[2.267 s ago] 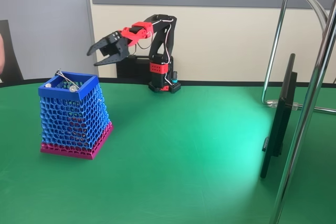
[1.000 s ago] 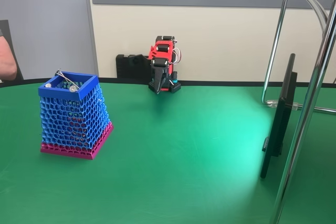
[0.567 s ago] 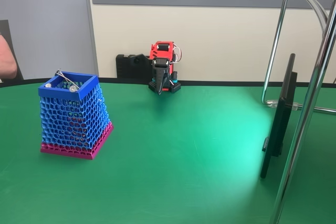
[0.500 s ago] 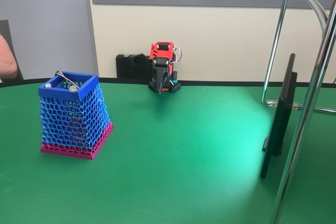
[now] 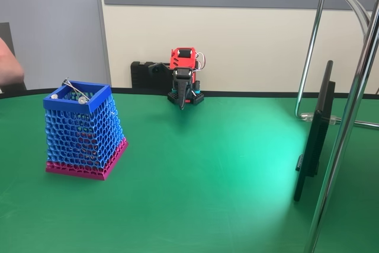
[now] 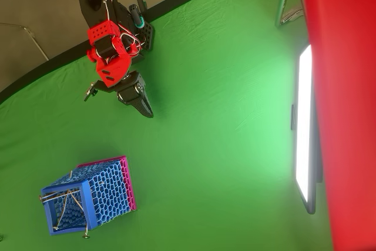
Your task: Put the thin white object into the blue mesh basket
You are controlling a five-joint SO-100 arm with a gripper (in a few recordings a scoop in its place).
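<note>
A green surface (image 5: 225, 164) carries the blue mesh basket (image 5: 83, 131) and the arm's base (image 5: 186, 98), well apart.

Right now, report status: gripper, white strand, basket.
Gripper shut, empty, folded near the arm base. Thin white strand lies inside the blue mesh basket with a grey rod. Nothing in the way.

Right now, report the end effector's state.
End effector: shut, holding nothing, folded back near the arm's base, away from the blue mesh basket.
</note>
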